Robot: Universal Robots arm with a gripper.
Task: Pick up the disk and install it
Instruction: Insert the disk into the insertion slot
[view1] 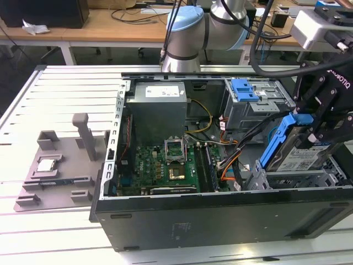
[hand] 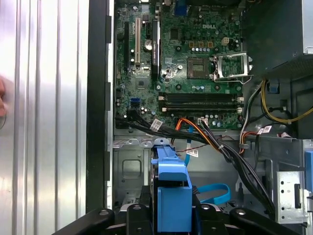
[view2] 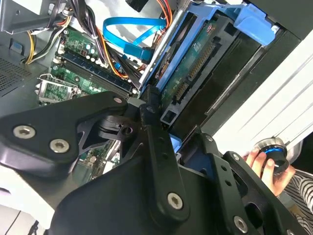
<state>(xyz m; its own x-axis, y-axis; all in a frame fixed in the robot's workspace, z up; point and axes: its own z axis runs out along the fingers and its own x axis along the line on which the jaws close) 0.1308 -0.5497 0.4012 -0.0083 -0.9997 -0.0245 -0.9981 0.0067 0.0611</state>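
In the exterior view, an open computer case (view1: 220,221) lies on a slatted metal table (view1: 71,83); at the exterior view's right the gripper (view1: 319,131) is clamped on the disk (view1: 298,152), which stands tilted with its blue carrier edge uppermost, over the grey drive cage (view1: 298,179) in the case's near corner; the motherboard (view1: 162,165) sits mid-frame, and a grey fixture plate (view1: 55,165) lies at the exterior view's left.

In the second wrist view, the black fingers (view2: 146,110) press against the edge of the disk (view2: 195,68), whose green circuit side shows; a person's hand (view2: 259,164) holds a round object with a blue ring (view2: 271,149) outside the case.

In the first wrist view, the disk (hand: 171,191) shows its blue carrier end between the fingers (hand: 145,203), just over the drive cage (hand: 128,166); the motherboard (hand: 181,63) lies beyond.
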